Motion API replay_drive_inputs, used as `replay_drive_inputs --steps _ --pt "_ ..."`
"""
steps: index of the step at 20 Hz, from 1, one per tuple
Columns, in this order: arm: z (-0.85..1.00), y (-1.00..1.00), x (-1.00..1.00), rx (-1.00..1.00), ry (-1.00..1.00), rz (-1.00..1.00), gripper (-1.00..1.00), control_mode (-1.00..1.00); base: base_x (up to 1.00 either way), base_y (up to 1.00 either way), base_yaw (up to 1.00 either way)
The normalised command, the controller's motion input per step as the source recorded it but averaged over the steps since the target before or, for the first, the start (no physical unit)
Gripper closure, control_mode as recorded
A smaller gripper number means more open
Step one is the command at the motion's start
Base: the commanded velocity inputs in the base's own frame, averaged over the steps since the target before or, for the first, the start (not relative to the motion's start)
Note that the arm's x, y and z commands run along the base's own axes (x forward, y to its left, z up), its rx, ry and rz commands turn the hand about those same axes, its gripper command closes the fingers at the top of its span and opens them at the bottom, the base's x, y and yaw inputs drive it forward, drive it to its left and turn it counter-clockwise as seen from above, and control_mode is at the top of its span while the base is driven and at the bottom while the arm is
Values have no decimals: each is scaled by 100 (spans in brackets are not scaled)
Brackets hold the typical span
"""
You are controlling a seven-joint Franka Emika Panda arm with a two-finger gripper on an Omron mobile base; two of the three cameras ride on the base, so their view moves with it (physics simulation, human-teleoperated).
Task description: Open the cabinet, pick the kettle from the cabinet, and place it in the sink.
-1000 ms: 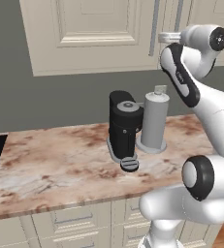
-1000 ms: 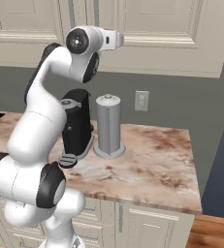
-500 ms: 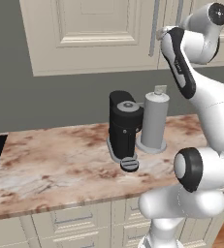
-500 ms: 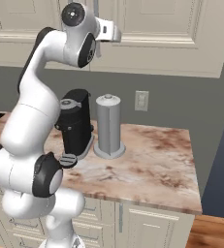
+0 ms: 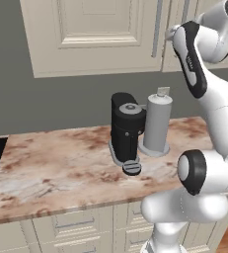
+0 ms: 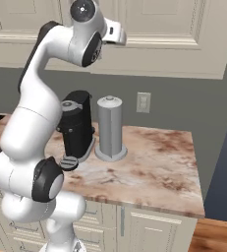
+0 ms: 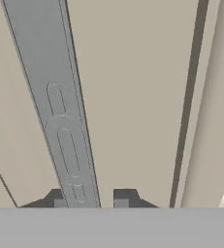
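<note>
One cabinet door is only slightly ajar, so I cannot see the kettle. In the hand view my gripper (image 7: 90, 199) sits right at the silver bar handle (image 7: 60, 111), 1 fingertip (image 7: 59, 198) on each side of it, nearly closed around the bar; whether they actually touch is cut off. Below, the coffee machine (image 5: 127, 129) and grey canister (image 5: 156, 123) stand on the marble counter (image 5: 61, 168).

Cream wall cabinet (image 5: 105, 34), one door slightly ajar, silver bar handle (image 7: 60, 111)
</note>
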Motion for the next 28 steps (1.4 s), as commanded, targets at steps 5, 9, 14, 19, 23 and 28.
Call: replay_drive_inputs --steps 5,9,14,19,23,28 --pt "-18 -77 -13 7 0 9 100 -100 0 0 0" --pt "-4 -92 -16 4 0 10 100 -100 0 0 0" --pt "0 -96 -17 3 0 9 100 -100 0 0 0" --pt "0 -100 -23 3 0 9 100 -100 0 0 0" --pt "0 -100 -23 4 0 8 100 -100 0 0 0" --pt "0 -100 -30 5 0 7 100 -100 0 0 0"
